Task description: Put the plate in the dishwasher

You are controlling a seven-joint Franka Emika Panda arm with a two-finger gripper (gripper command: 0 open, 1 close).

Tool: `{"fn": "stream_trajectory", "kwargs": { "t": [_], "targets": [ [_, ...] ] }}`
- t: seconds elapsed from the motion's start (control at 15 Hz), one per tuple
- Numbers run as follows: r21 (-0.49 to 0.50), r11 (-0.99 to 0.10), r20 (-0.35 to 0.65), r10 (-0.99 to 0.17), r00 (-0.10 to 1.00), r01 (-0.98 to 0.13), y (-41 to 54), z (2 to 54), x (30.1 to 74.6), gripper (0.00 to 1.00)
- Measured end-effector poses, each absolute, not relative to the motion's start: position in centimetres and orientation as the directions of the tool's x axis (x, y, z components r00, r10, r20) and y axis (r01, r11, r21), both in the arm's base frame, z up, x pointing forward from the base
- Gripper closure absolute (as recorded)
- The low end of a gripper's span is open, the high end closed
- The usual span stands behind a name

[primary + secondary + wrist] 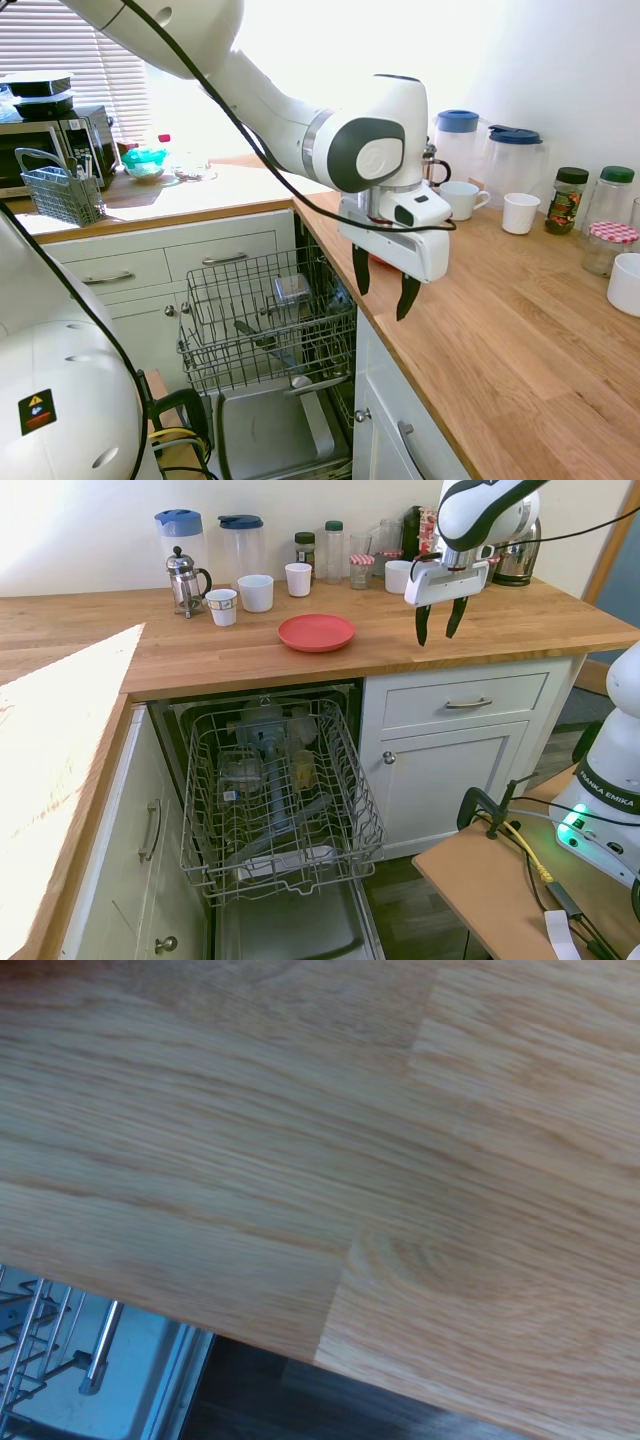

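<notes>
The small round coral-red plate [316,633] lies flat on the oak-coloured wooden counter [200,650], near its front edge, above the open dishwasher [270,810]. In the first exterior view the plate shows only as a red sliver behind the gripper.

The white two-finger gripper [440,621] hangs above the counter, well to one side of the plate and not touching it. Its dark fingers point down, spread fully apart, with nothing between them.

The dishwasher's large grey wire rack [280,800] is pulled out over the steel-grey inner door panel [290,930]. In the rack lie a few pale items, too indistinct to name, and a grey spray arm shows through the wires.

Behind the plate stand a glass French press [185,582], three white mugs [256,593] and two clear plastic pitchers with blue lids [243,545]. Further along are glass jars [333,552], one with a red checked lid [361,570]; their contents cannot be told here.

On the other counter run, a small grey cutlery basket [62,193] holds some utensils, beside a dark microwave [55,145]. A teal bowl [145,160] sits nearby.

The wrist view shows bare wood grain of the counter, its front edge, and a corner of the rack [40,1340] below.
</notes>
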State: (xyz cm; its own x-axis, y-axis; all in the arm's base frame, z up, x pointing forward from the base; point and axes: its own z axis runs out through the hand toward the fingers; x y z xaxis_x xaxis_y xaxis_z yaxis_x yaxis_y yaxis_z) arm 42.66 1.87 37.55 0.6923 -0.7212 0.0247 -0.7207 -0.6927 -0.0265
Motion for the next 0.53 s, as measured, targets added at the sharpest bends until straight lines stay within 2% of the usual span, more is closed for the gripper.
{"fn": "stream_trajectory", "kwargs": {
  "t": [0.27,0.53],
  "targets": [
    [-0.048,-0.679,0.044,-0.734,0.677,-0.733,2.4,38.3,43.6,0.0],
    [-0.106,-0.672,0.053,-0.74,0.671,-0.733,5.0,40.5,48.1,0.0]
  ]
}}
